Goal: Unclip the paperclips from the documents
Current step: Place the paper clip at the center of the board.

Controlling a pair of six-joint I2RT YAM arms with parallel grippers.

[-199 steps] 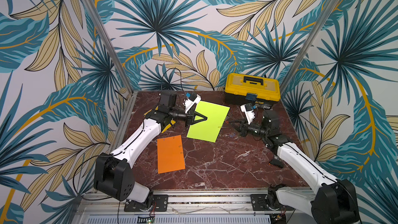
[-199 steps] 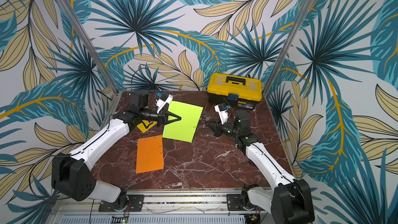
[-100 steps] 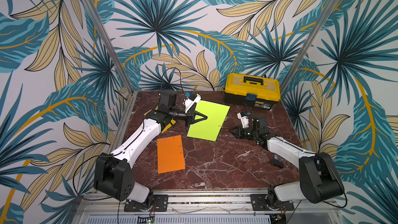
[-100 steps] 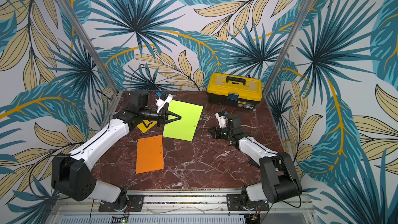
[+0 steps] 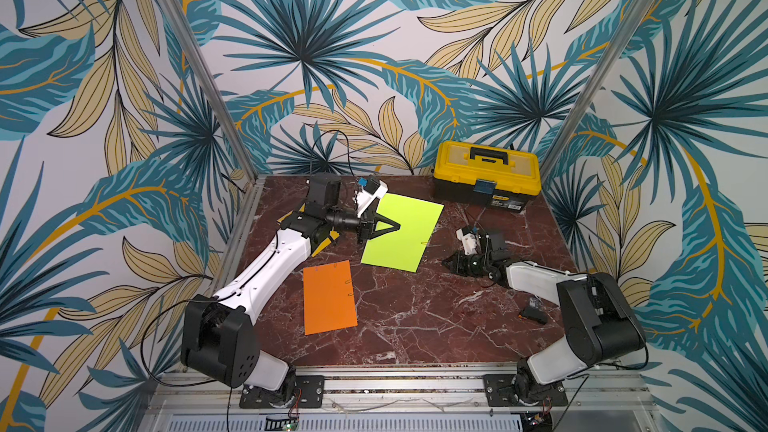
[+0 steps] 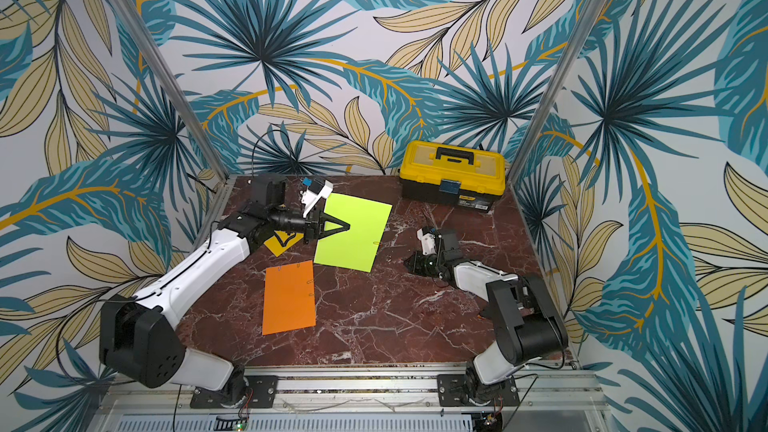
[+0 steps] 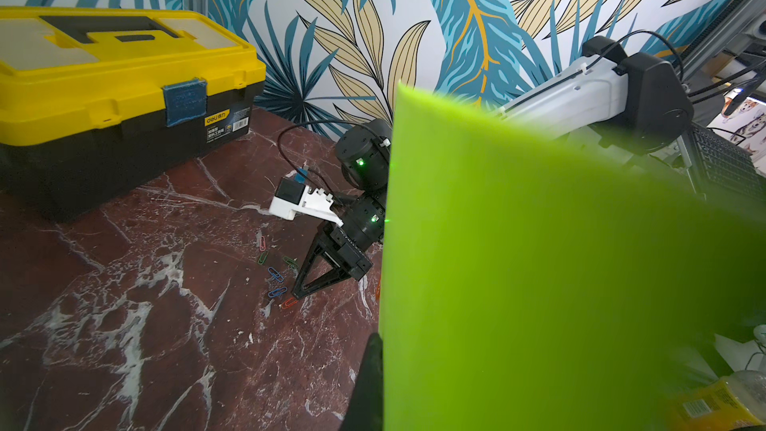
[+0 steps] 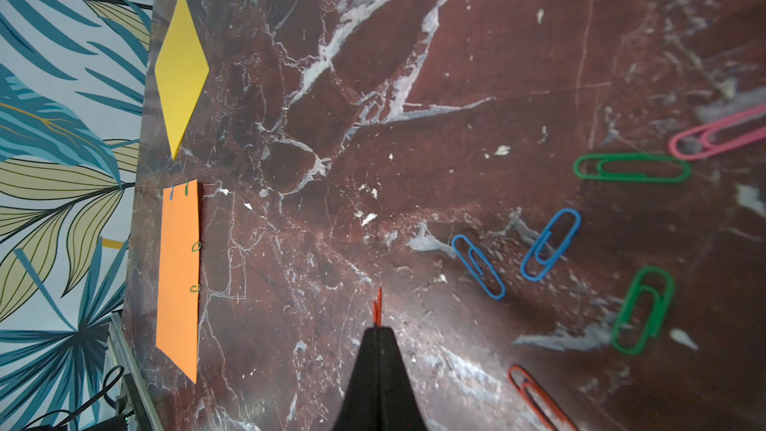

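Protruding from the closed right gripper is a red paperclip; the left gripper clamps the lime sheet.

The table is a dark red marble slab with white veins. Far right corner has a yellow-and-black toolbox, lid down. The orange sheet lies flat toward the near left, with clipped paperclips on its far and right edges. The golden yellow sheet lies flat at the far left. Loose paperclips in blue, green, pink and red are scattered on bare marble right of centre. There's a small black thing at the near right, can't tell what.
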